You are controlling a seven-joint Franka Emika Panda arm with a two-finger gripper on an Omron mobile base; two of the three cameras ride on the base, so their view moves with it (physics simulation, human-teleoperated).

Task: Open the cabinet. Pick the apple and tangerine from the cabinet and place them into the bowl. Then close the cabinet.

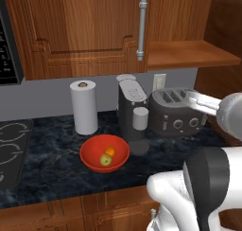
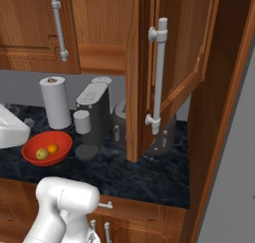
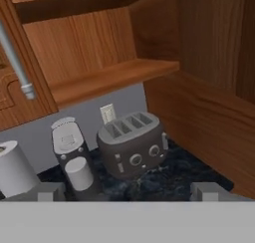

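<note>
So, the red bowl (image 1: 104,153) sits on the dark marble counter (image 1: 56,178) with the apple (image 1: 105,160) and the tangerine (image 1: 110,151) both inside it, touching each other, tangerine at roughly 1 o'clock from the apple. The right base view gives the same pair in the bowl (image 2: 47,147), apple (image 2: 42,153) on the left and tangerine (image 2: 52,148) just beside it.

What that right-side view adds is the cabinet's open right door (image 2: 164,72), swung out toward the camera with its silver bar handle (image 2: 158,75) facing us; it partly hides the toaster (image 2: 164,137) behind it. The left base view instead gives the shut left door (image 1: 80,31), the bare open shelf (image 1: 189,54) at about 3 o'clock from it, plus a stovetop edge (image 1: 12,149) and a black microwave edge (image 1: 9,45) on the far left.

The hand view looks up at the empty shelf (image 3: 109,77) with the toaster (image 3: 132,145), coffee machine (image 3: 72,160) and paper towel roll (image 3: 15,170) below it. The gripper (image 3: 129,193) has its two finger tips spread wide at the bottom corners, nothing between them.

Labels: no readable writing anywhere; the microwave's buttons are too blurry to make out.
</note>
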